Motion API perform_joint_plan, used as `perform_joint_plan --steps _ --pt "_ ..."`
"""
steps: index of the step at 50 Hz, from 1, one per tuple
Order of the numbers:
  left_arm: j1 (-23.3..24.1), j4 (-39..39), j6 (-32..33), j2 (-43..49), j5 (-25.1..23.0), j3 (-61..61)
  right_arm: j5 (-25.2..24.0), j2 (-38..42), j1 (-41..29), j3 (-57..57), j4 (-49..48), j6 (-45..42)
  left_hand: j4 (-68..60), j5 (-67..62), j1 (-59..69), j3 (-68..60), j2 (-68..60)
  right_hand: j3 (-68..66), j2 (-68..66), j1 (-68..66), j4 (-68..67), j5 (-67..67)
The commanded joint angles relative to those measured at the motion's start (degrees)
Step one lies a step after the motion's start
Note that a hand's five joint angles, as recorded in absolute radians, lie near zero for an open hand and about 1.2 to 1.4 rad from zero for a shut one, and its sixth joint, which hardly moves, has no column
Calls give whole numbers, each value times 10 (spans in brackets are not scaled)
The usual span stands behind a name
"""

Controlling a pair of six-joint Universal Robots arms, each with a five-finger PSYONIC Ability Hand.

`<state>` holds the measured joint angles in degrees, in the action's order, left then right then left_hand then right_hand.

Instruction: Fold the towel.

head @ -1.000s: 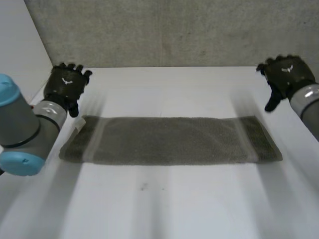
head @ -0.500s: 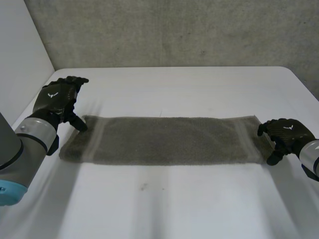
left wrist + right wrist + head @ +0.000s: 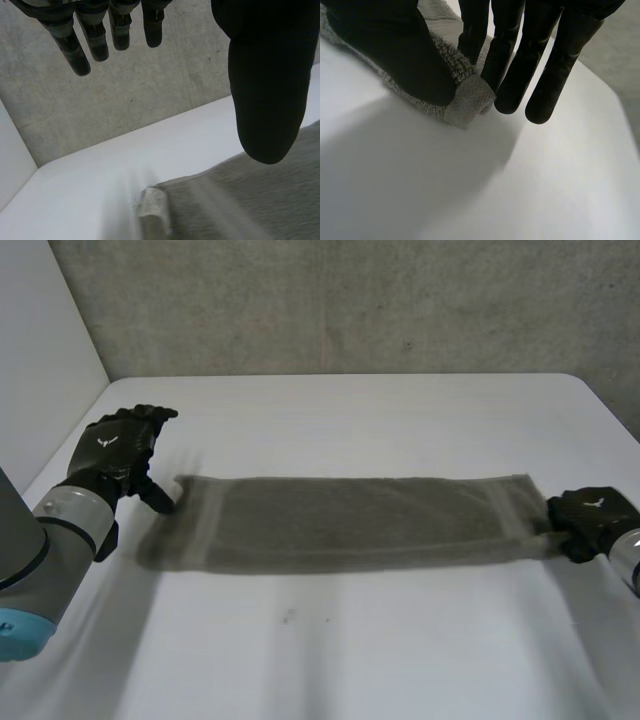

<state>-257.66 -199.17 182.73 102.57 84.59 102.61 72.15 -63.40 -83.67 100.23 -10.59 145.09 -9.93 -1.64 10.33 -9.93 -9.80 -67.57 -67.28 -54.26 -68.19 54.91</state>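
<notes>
Nubbly towel (image 3: 350, 523) farther right now, hemmed corner pinched in right hand (image 3: 590, 521) fingers; left hand (image 3: 115, 445) fingers wide.

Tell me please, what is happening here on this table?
A two-armed robot is working on a grey towel that lies stretched out flat on the white table. The right hand pinches the corner at the towel's right end between its thumb and fingers. The left hand is at the far corner of the towel's left end, with its fingers straight and holding nothing. No fold is made yet.
</notes>
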Motion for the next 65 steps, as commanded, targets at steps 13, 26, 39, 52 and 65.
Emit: perform_joint_plan --steps 13,26,39,52,65 --pt "1 2 1 -10 1 4 107 -72 66 -72 2 -75 -4 13 1 -4 -6 -124 -127 -257 -118 151" --pt "4 2 1 -14 2 7 105 -103 -261 -144 -27 -32 -3 14 -1 -3 -4 -124 -127 -257 -118 151" --pt "8 0 1 -13 3 10 61 115 -517 -253 -34 -105 -3 14 -1 -3 -4 -124 -127 -257 -118 151" --pt "21 1 1 -4 1 4 63 144 -537 -256 -29 -94 -3 14 -1 -3 -4 576 573 443 582 -549" --pt "137 -3 0 60 7 -87 73 -44 -373 -131 46 135 -13 4 9 -13 -14 576 573 443 582 -549"
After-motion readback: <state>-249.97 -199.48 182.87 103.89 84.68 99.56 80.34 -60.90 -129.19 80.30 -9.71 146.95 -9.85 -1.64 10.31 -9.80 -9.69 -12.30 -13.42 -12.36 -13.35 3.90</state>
